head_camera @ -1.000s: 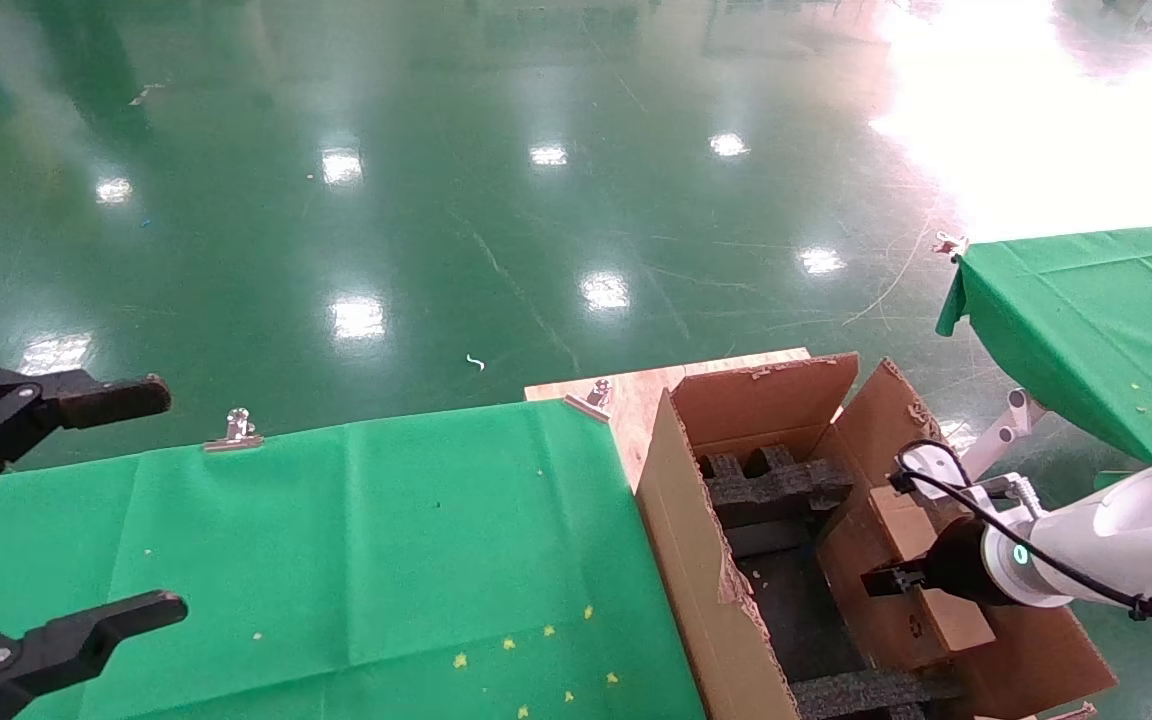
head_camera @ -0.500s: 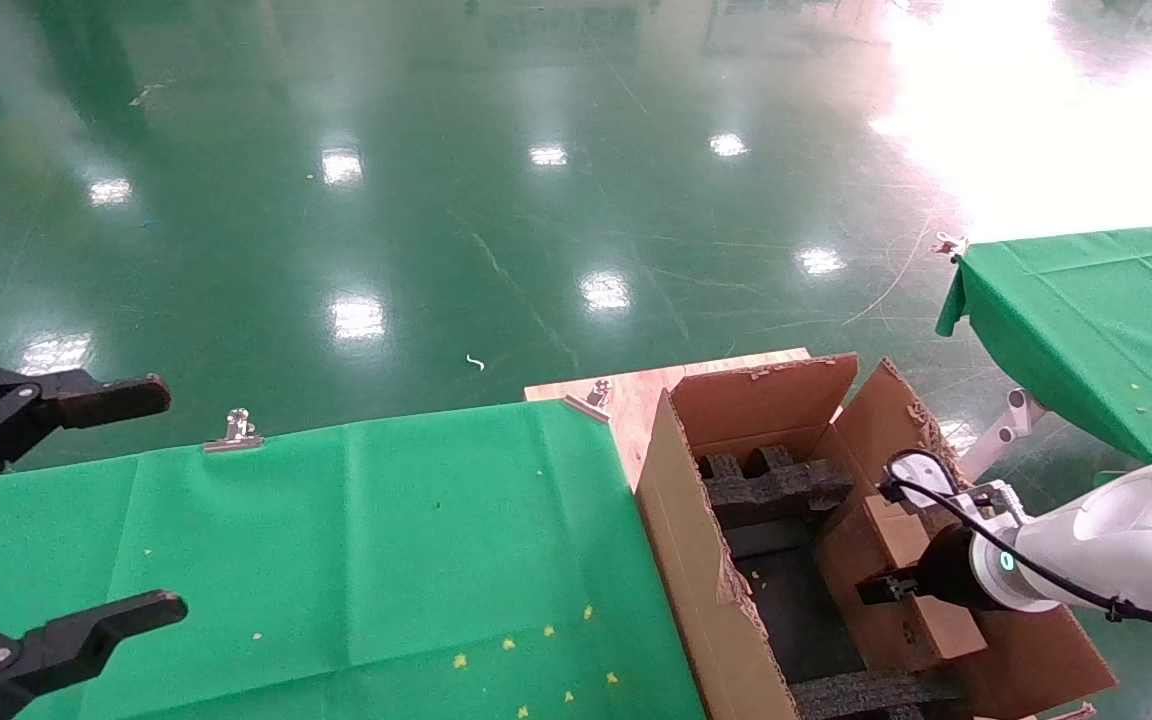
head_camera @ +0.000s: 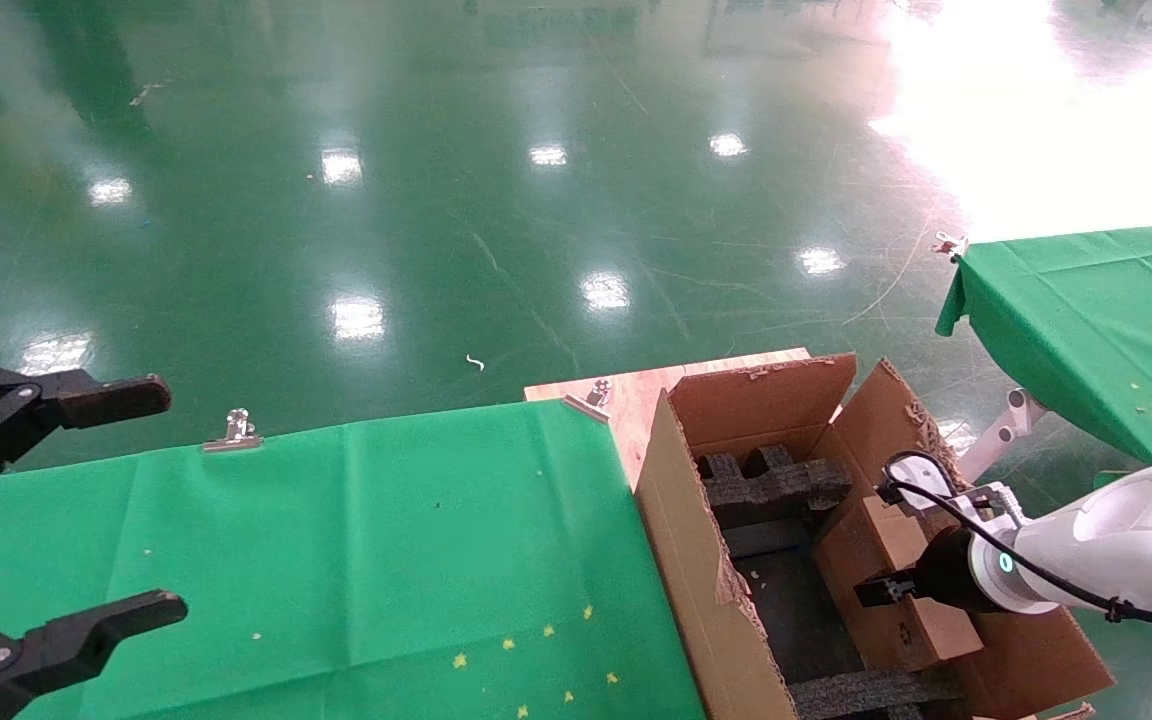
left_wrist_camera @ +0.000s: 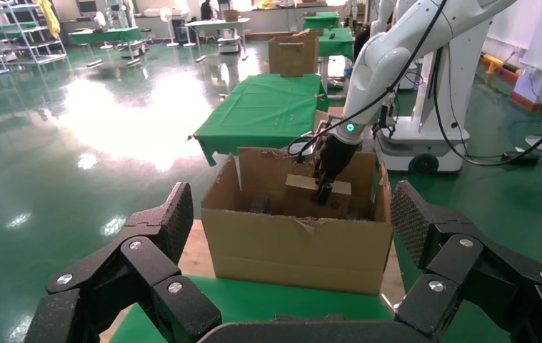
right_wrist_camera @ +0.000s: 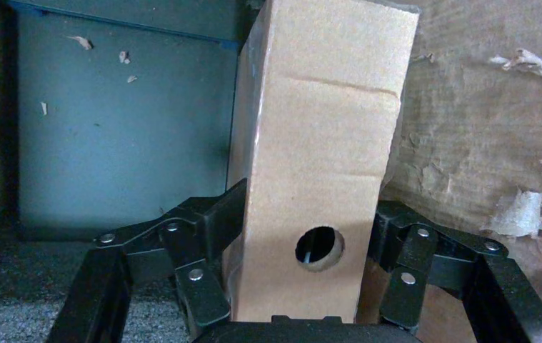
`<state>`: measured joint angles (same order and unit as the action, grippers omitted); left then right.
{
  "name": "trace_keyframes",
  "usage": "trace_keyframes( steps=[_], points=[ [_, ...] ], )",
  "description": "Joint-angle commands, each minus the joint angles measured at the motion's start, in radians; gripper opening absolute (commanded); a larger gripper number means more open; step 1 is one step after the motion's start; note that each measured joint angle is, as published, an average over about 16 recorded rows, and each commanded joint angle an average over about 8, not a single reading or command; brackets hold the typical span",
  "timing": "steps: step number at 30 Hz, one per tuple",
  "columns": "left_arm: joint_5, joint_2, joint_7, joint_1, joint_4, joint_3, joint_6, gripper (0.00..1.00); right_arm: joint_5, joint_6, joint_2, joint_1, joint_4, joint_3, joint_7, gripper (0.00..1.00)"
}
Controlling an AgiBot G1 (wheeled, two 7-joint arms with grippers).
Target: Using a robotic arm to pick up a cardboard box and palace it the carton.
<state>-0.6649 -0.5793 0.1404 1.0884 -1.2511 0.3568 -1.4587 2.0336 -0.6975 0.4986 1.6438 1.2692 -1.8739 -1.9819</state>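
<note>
The white robotic arm (head_camera: 1126,545) reaches into the large brown carton (head_camera: 681,530) from the right. Its right gripper (head_camera: 886,588) is shut on the small cardboard box (head_camera: 921,625) and holds it on edge against the carton's right inner wall. In the right wrist view the fingers (right_wrist_camera: 211,221) press both sides of the cardboard box (right_wrist_camera: 325,128), whose round hole faces the camera. The left wrist view shows the carton (left_wrist_camera: 289,250) with the cardboard box (left_wrist_camera: 300,187) inside. My left gripper (head_camera: 166,500) is open and empty over the green table's left end.
Black foam inserts (head_camera: 776,485) lie in the carton at its far and near ends. The carton stands beside the green-covered table (head_camera: 386,560), on a wooden board (head_camera: 636,395). Metal clips (head_camera: 234,432) hold the cloth. Another green table (head_camera: 1096,320) stands at the right.
My right gripper has moved a little left and down into the carton with the cardboard box. The left gripper has not moved.
</note>
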Motion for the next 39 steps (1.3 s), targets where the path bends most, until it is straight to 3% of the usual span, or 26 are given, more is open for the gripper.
trace_keyframes(
  steps=[1, 18, 29, 34, 39],
  points=[
    [0.000, 0.000, 0.000, 0.000, 0.000, 0.000, 0.000, 1.00, 0.000, -0.001, -0.001, 0.000, 0.001, 0.000, -0.001, 1.00],
    [0.000, 0.000, 0.000, 0.000, 0.000, 0.000, 0.000, 1.00, 0.007, -0.002, -0.002, 0.049, -0.013, 0.022, 0.015, 1.00],
    [0.000, 0.000, 0.000, 0.000, 0.000, 0.000, 0.000, 1.00, 0.009, 0.041, -0.010, 0.162, 0.025, 0.087, 0.047, 1.00],
    [0.000, 0.000, 0.000, 0.000, 0.000, 0.000, 0.000, 1.00, -0.029, 0.088, -0.006, 0.230, 0.062, 0.134, 0.081, 1.00],
    [0.000, 0.000, 0.000, 0.000, 0.000, 0.000, 0.000, 1.00, -0.136, 0.141, 0.007, 0.286, 0.084, 0.175, 0.169, 1.00]
  ],
)
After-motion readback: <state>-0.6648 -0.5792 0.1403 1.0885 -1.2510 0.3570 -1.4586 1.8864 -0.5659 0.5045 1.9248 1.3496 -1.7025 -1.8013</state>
